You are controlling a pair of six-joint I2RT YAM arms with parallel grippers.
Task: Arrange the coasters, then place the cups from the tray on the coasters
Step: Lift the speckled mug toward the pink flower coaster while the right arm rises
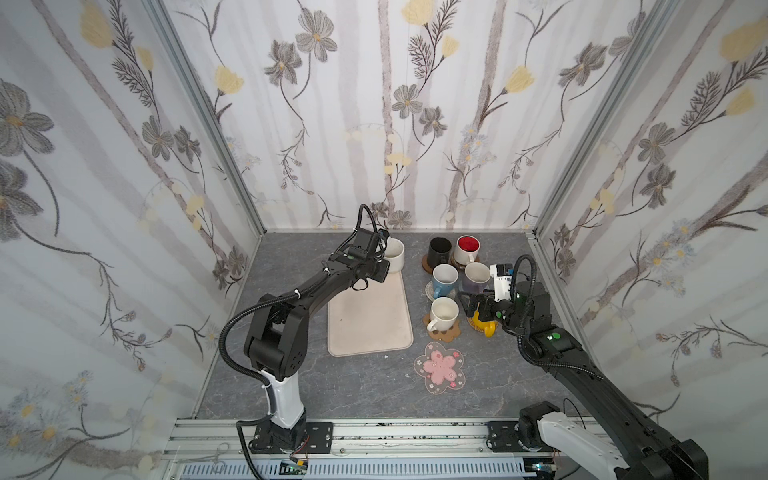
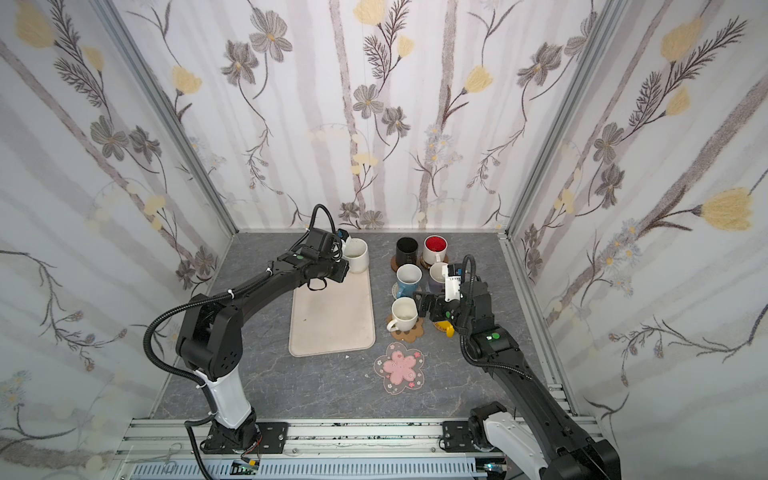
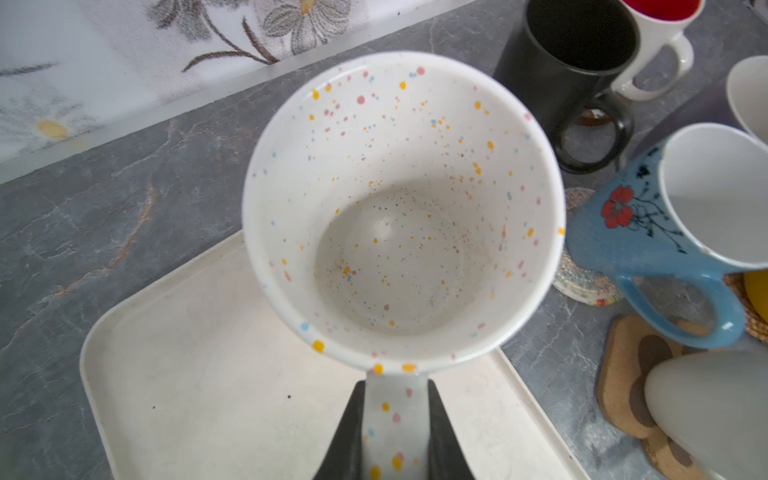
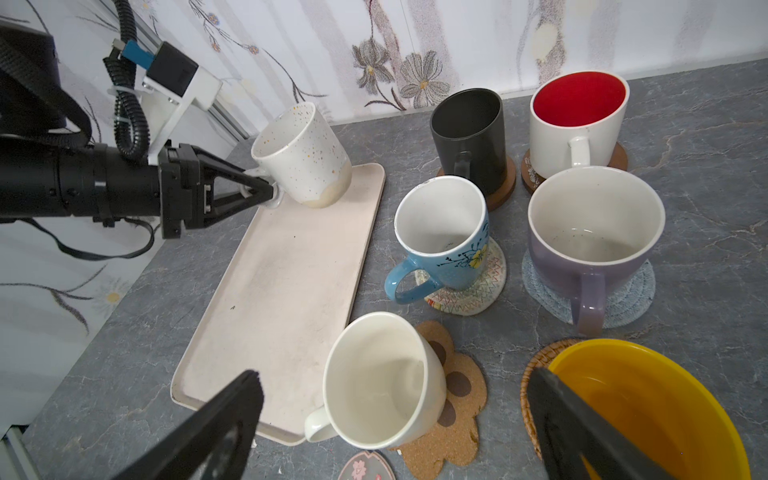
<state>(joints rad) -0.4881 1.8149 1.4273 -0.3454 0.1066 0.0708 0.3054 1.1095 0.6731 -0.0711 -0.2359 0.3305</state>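
My left gripper [image 3: 395,399] is shut on the handle of a speckled off-white cup [image 3: 399,208], which hangs tilted over the far end of the beige tray [image 1: 370,320]; the side-on right wrist view shows this cup [image 4: 303,153] too. Six cups stand on coasters right of the tray: black [image 1: 439,249], red-inside white [image 1: 467,248], blue [image 1: 444,279], lilac [image 1: 476,277], off-white [image 1: 444,313] on the paw coaster [image 1: 451,333], yellow [image 4: 648,399]. The pink-flower coaster [image 1: 439,368] lies bare. My right gripper [image 1: 467,305] stands open beside the yellow cup, holding nothing.
Apart from the held cup, the tray [image 2: 332,316] carries nothing. Patterned walls close in the grey stone-look table [image 1: 324,382] at the back and both sides. The cups on their coasters stand tightly together between the tray and the right wall.
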